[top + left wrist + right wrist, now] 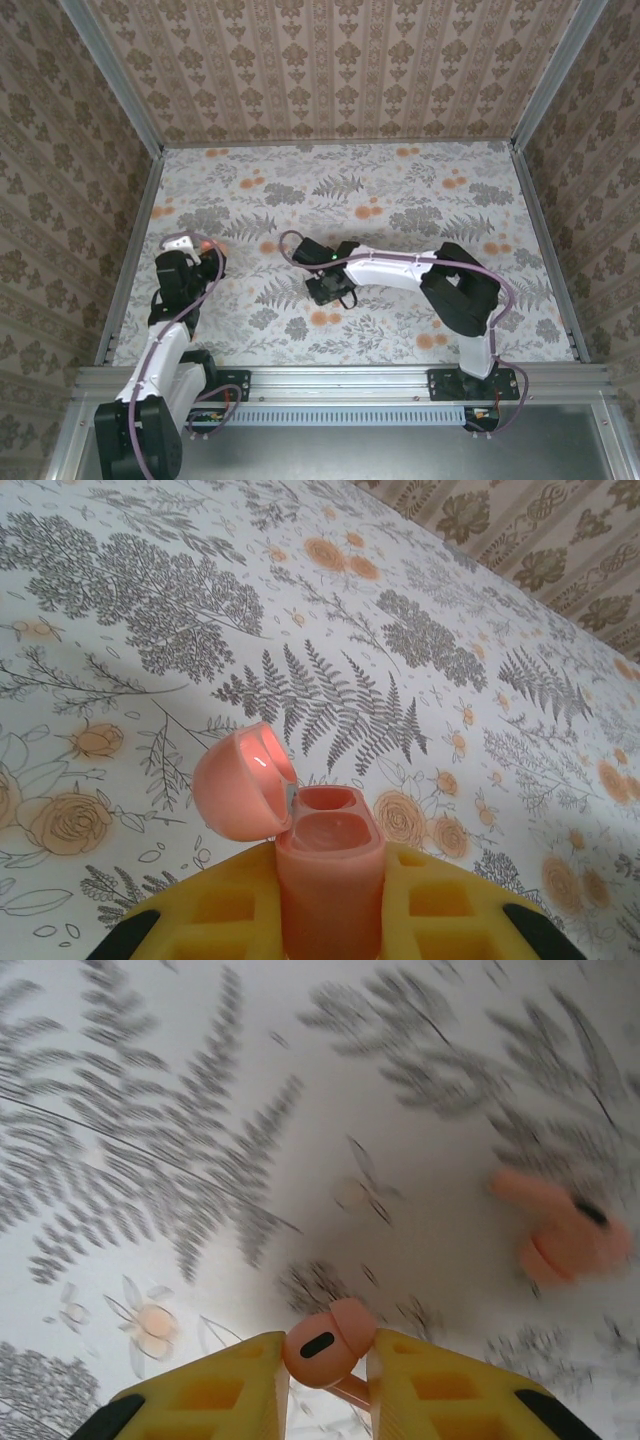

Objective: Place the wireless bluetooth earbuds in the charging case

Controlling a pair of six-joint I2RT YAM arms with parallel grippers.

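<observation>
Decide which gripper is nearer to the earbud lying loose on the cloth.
Right. The right gripper, shut on the other earbud, is close beside the loose earbud; the left gripper, holding the open case, is far off to the left.
</observation>
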